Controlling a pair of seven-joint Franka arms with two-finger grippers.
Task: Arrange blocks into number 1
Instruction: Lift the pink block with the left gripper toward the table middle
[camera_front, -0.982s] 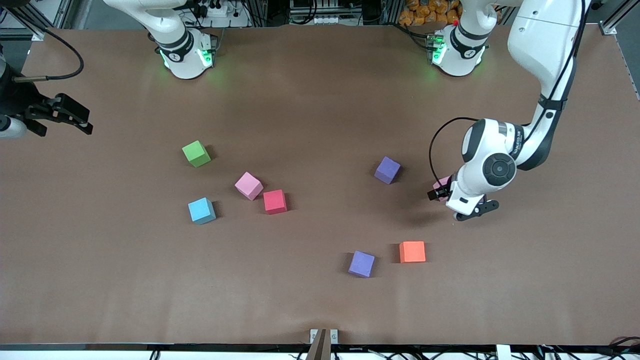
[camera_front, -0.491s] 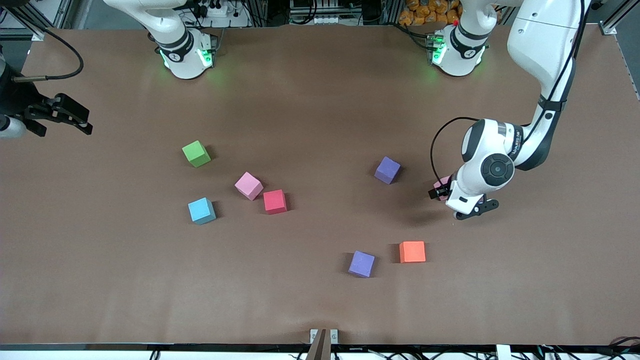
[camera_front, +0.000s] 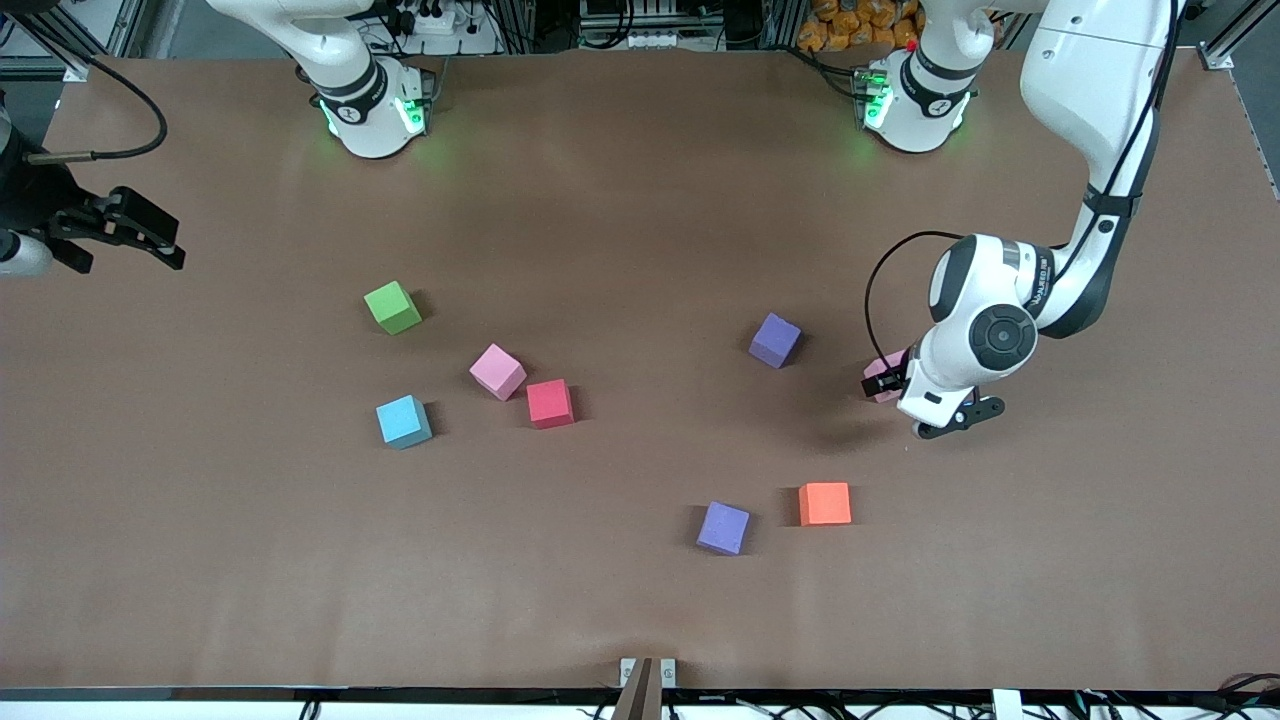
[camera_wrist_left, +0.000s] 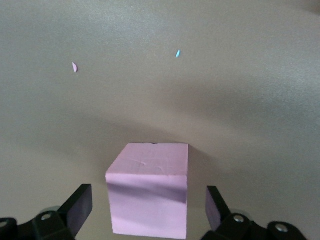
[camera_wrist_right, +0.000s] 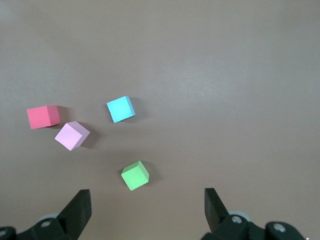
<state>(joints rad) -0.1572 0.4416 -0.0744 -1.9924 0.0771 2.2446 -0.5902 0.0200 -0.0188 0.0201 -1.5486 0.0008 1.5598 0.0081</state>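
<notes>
Left end effector (camera_wrist_left: 147, 212) nudged sideways, spread round pink block (camera_wrist_left: 149, 196), right end effector (camera_wrist_right: 145, 210) spread, waiting.

Gaps both sides of pink block (camera_wrist_left: 149, 195) between open left pincer (camera_wrist_left: 145, 212) fingers — nothing crowding it.

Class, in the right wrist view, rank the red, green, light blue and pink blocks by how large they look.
No clear ranking:
red block, pink block, light blue block and green block all look about alike in size.
</notes>
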